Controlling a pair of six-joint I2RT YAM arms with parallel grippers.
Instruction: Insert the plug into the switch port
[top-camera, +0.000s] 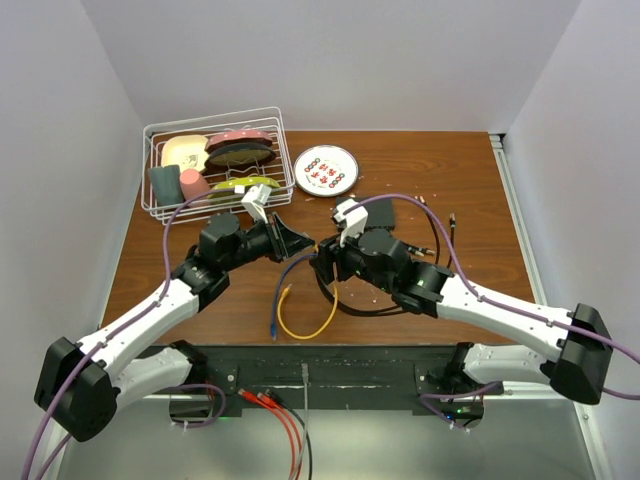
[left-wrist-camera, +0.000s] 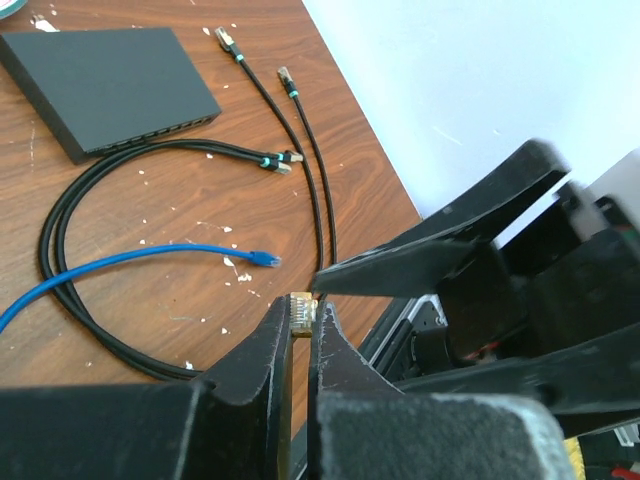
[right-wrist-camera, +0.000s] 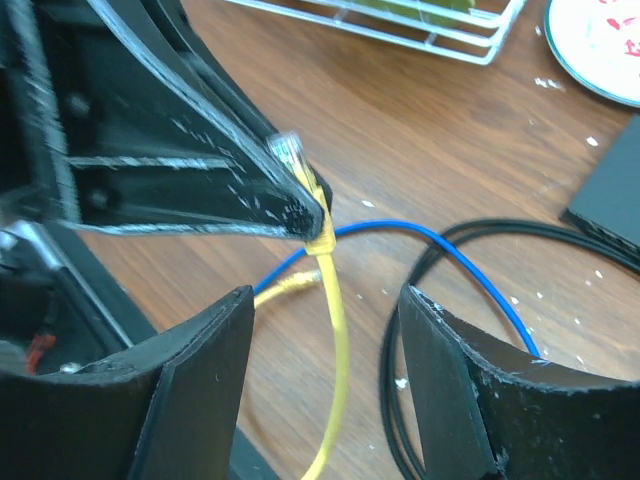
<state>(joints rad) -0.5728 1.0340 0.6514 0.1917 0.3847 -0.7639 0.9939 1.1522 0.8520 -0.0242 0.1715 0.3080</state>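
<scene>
Looks like handover mid-air: left gripper (left-wrist-camera: 300, 322) clamped on plug (right-wrist-camera: 290, 155), right gripper (right-wrist-camera: 325, 297) jaws apart, flanking yellow cable (right-wrist-camera: 336, 340) just below. Next: shut right w/o yanking, then carry to switch port (left-wrist-camera: 160, 130) row on black box (left-wrist-camera: 100, 80), 10 o'clock in left wrist view. Black cable (left-wrist-camera: 200, 148) crowding that edge; table edge (left-wrist-camera: 398, 190) 3 o'clock

On the brown table (top-camera: 460, 180), the left gripper (top-camera: 305, 243) and right gripper (top-camera: 322, 260) meet tip to tip near the centre; how their jaws stand cannot be read from above. A yellow cable (top-camera: 305, 335) loops at 6 o'clock from them, one end rising toward the tips, with a blue cable (top-camera: 278, 300) at 7 o'clock and coiled black cables (top-camera: 350, 310) at 5 o'clock. A black box (top-camera: 385, 215) shows partly at 2 o'clock. A patterned plate (top-camera: 326, 169) sits at 12 o'clock and a white wire basket (top-camera: 215, 117) of dishes at 10 o'clock.
</scene>
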